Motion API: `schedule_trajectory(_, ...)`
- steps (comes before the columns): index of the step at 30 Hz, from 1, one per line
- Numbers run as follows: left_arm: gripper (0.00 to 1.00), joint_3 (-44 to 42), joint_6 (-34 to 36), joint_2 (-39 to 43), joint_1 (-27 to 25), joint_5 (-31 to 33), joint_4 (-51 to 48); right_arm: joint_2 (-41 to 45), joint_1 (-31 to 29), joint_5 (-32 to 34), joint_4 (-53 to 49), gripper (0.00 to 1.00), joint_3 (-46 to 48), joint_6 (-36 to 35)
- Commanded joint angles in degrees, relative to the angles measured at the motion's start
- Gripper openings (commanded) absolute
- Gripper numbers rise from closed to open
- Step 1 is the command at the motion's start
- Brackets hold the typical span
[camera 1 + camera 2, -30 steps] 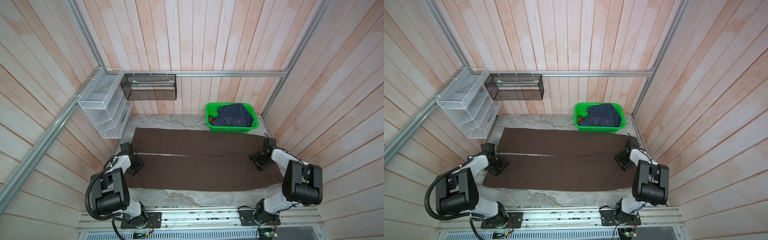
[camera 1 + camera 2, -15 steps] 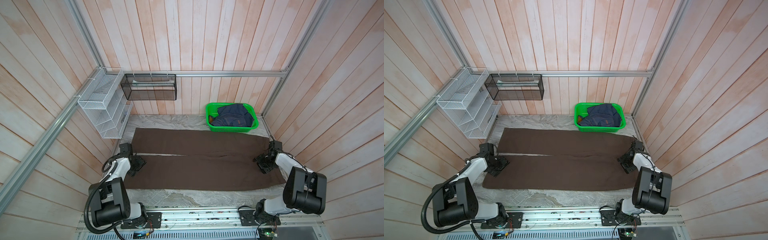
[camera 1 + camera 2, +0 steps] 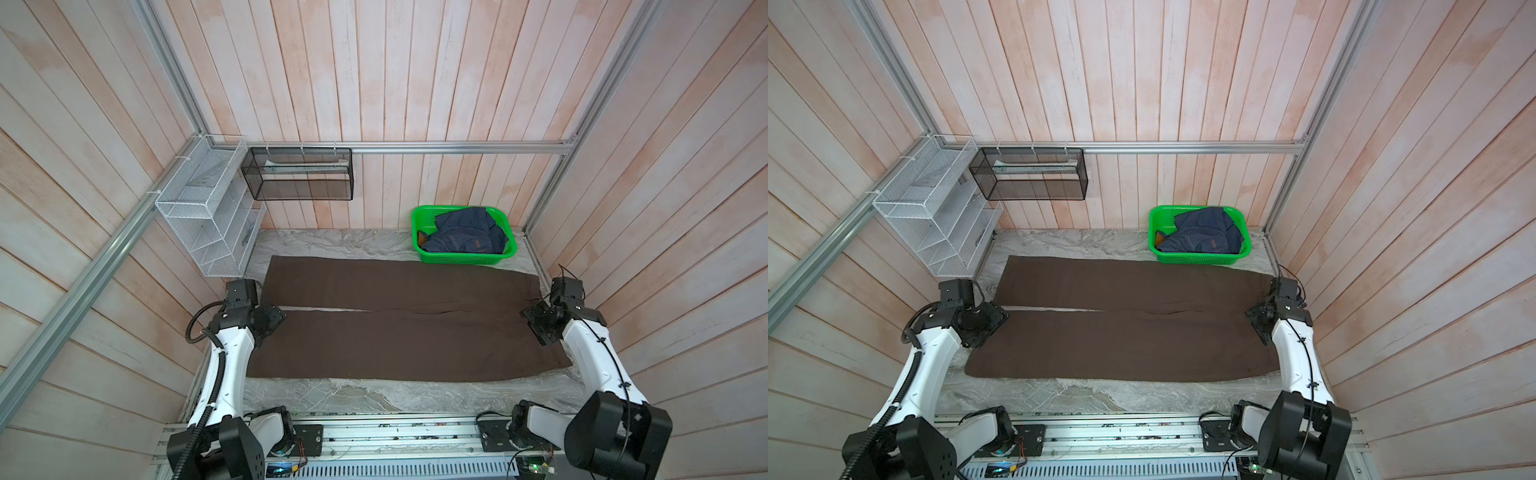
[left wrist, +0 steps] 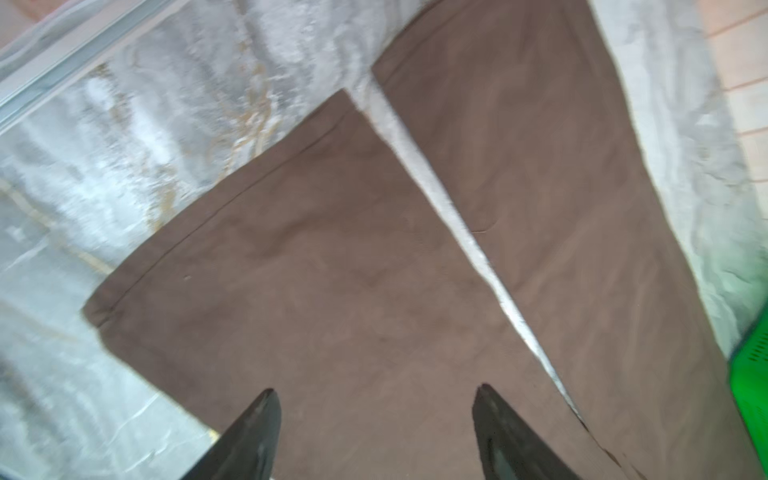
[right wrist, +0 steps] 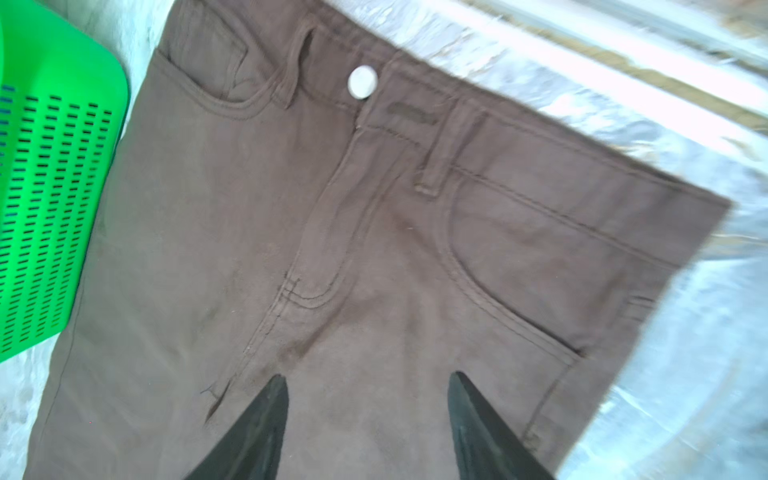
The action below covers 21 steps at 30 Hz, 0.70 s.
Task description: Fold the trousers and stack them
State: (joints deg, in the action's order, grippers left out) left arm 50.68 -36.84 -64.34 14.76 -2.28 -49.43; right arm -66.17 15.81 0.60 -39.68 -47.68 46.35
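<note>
Left claw (image 4: 376,390) spread, empty, above the hem end of the trousers (image 3: 395,332), the end far from the green basket (image 3: 461,261); right claw (image 5: 368,375) spread, empty, above the crotch at the end nearest the basket. Trousers lie flat on the surface (image 3: 374,395), waist corner just beside the basket. Risks: pinching one layer only so the fold drags, unequal lifts skewing the legs, cloth snagging the basket
</note>
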Motion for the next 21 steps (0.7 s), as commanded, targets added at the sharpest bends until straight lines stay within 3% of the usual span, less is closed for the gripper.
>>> schedule_trajectory(1,0.76,-0.10,-2.26,1.28,2.35,2.09,-5.98,3.38,0.92,4.32,-3.70,0.63,2.23,2.60)
schedule_trajectory(10,0.79,-2.44,-2.94,3.43,5.13,1.74,-7.15,6.58,4.75,2.59,-3.48,0.63,7.25,0.86)
schedule_trajectory(15,0.78,-1.18,0.12,-1.58,5.03,-5.34,-0.82,3.00,5.83,-2.80,1.18,0.60,6.36,-1.13)
schedule_trajectory(21,0.77,6.01,4.19,-7.18,-2.46,-3.93,4.23,-3.09,5.88,-5.88,7.76,0.59,-0.39,-1.70)
